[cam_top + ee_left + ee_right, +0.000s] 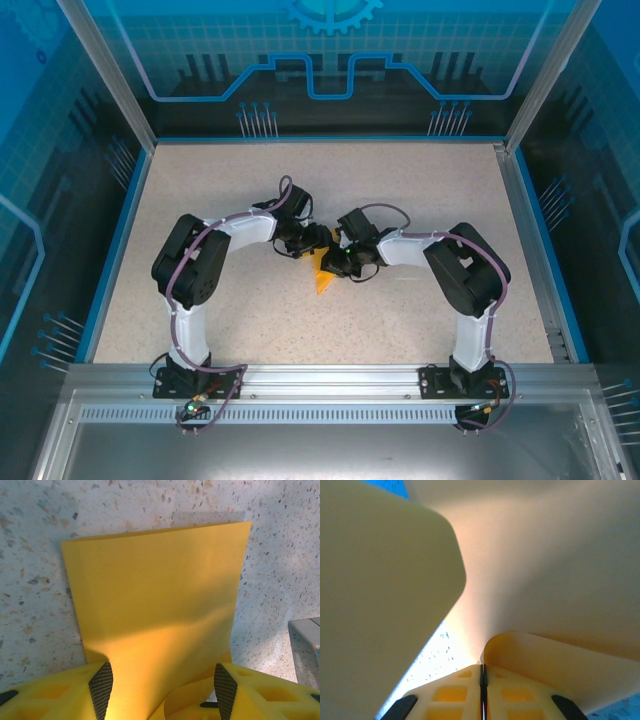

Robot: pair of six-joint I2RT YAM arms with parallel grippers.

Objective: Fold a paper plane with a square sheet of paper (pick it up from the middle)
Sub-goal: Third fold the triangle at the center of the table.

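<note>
The right gripper [482, 674] is pinched shut on the thin orange-yellow square sheet of paper [155, 605], which passes between the fingers of the half-open left gripper [162, 687].

High rear overview, wrist views against paper [155, 600]

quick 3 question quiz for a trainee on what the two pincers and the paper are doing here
1. True or false: the right pincer is shut on the sheet of paper.
2. The left pincer has its jaws: A) shut tight, B) apart with the paper between them, C) apart around a cup.
3. What surface lies behind the sheet in the left wrist view?

Key: 1 true; 2 B; 3 the speckled table.
</note>
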